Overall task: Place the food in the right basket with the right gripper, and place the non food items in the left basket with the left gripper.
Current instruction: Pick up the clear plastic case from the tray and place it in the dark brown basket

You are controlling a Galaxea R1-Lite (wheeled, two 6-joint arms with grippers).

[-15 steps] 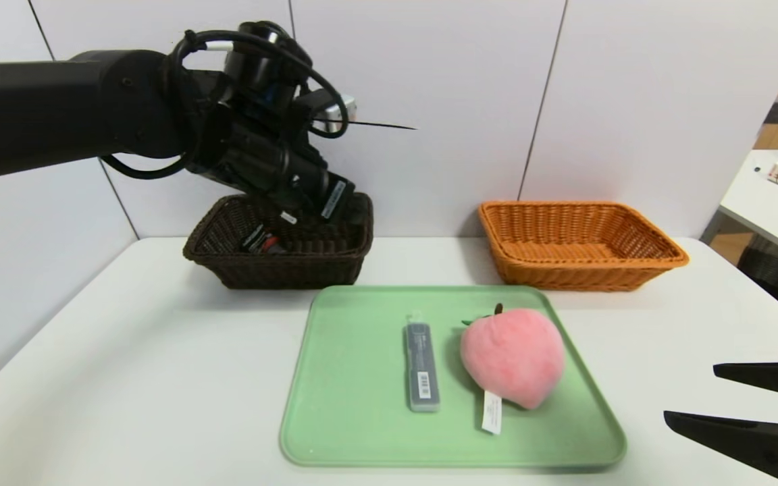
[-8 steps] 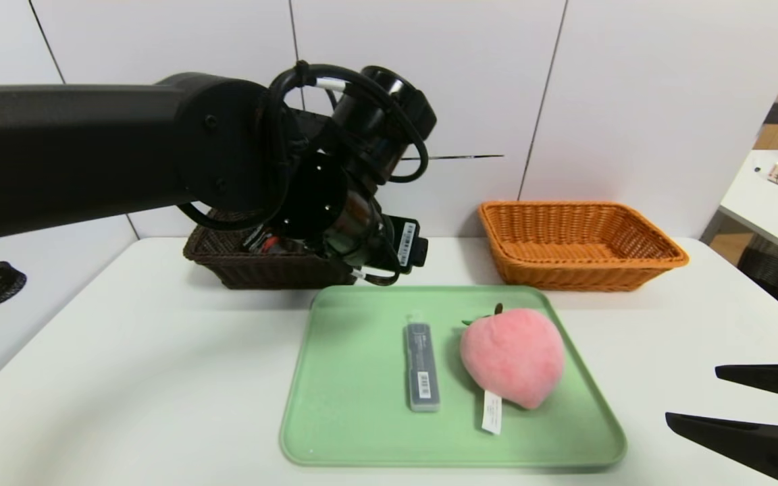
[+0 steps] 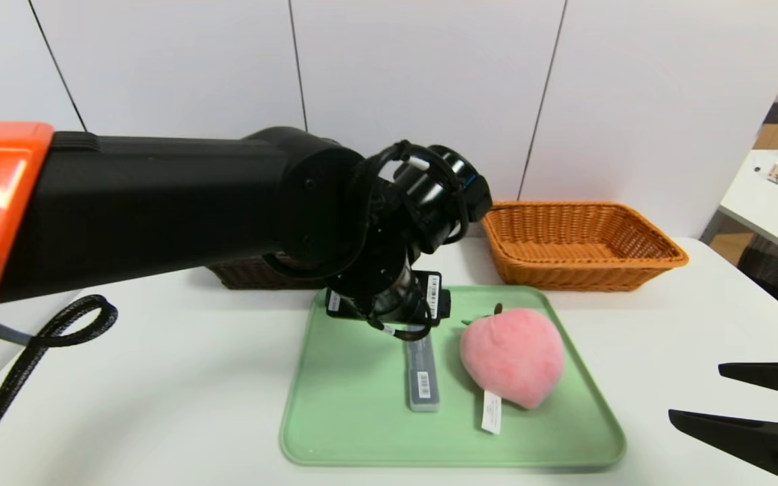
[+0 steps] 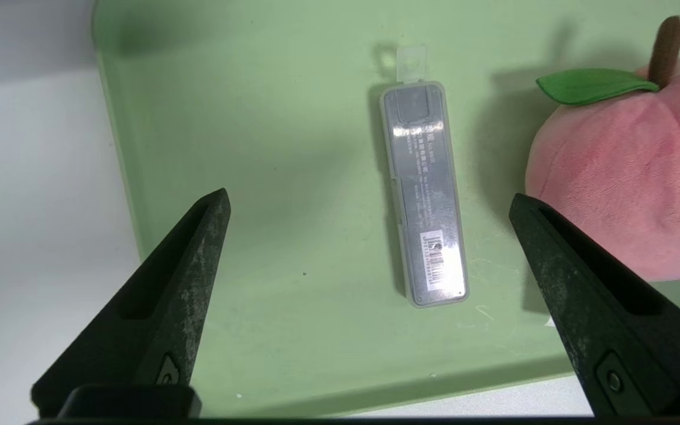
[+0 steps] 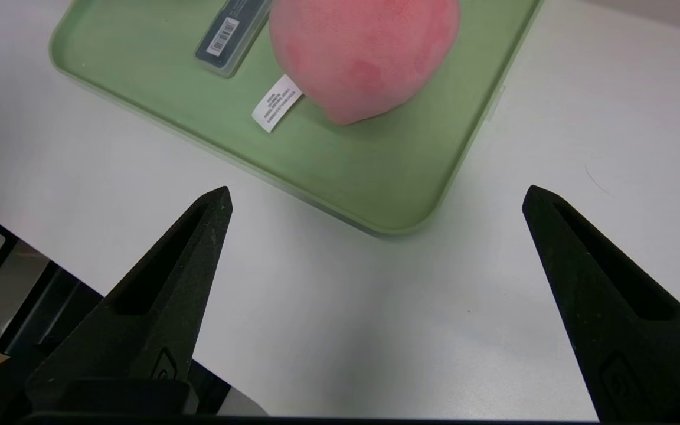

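Note:
A slim grey case [image 3: 422, 378] with a barcode lies on the green tray [image 3: 348, 405] next to a pink plush peach [image 3: 512, 356]. My left gripper [image 4: 369, 198] hangs open over the far part of the tray, with the case [image 4: 425, 195] below and between its fingers, apart from both. The peach [image 4: 623, 177] sits just outside one finger. My left arm hides most of the dark brown left basket [image 3: 254, 275]. The orange right basket [image 3: 564, 273] stands empty at the back right. My right gripper [image 3: 695, 391] rests open and empty near the table's front right corner.
The peach's white tag [image 3: 491, 412] lies flat on the tray. A black cable loop [image 3: 58, 331] hangs under my left arm over the table's left side. A side table [image 3: 774, 202] with boxes stands off to the right.
My left arm has swung from over the brown basket to the right and down, and now hangs above the tray's far end. The right arm has not moved.

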